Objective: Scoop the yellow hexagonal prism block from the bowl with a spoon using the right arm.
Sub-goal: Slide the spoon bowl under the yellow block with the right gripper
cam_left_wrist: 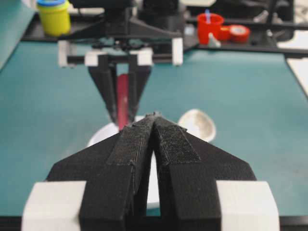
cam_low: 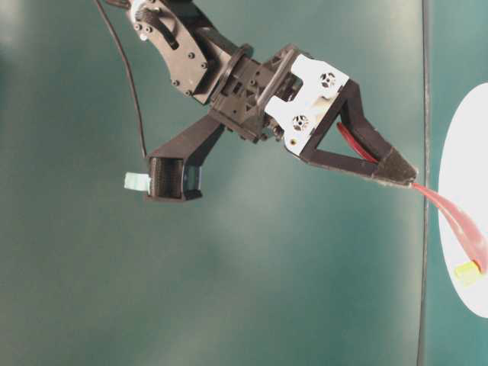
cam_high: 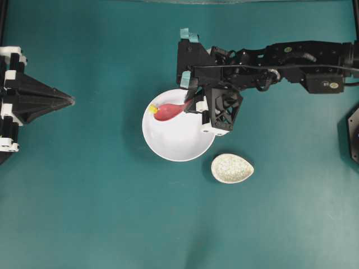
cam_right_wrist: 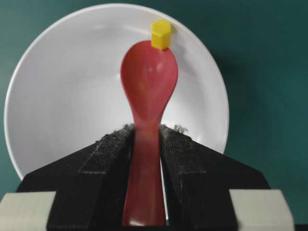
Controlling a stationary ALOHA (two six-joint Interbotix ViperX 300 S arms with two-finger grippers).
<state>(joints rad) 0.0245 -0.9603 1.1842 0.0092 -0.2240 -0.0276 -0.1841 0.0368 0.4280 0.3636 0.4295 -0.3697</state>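
The white bowl (cam_high: pixel 168 152) (cam_right_wrist: pixel 57 96) (cam_low: pixel 462 152) sits mid-table. My right gripper (cam_high: pixel 190 104) (cam_right_wrist: pixel 147 130) (cam_low: pixel 404 177) is shut on the handle of the red-pink spoon (cam_high: pixel 168 111) (cam_right_wrist: pixel 149 79) (cam_low: pixel 460 223) (cam_left_wrist: pixel 123 96), whose scoop reaches down into the bowl. The yellow hexagonal prism block (cam_high: pixel 152 109) (cam_right_wrist: pixel 160 33) (cam_low: pixel 467 272) lies at the scoop's far tip, against the bowl's inner wall near the rim. Whether it rests on the scoop I cannot tell. My left gripper (cam_high: pixel 70 101) (cam_left_wrist: pixel 155 115) is shut and empty at the table's left edge, pointing at the bowl.
A speckled oval spoon rest (cam_high: pixel 232 168) (cam_left_wrist: pixel 196 124) lies just right of and below the bowl. Beyond the table's far side stand a yellow tub with a blue lid (cam_left_wrist: pixel 54 17), a red cup (cam_left_wrist: pixel 210 26) and a red tape roll (cam_left_wrist: pixel 238 32).
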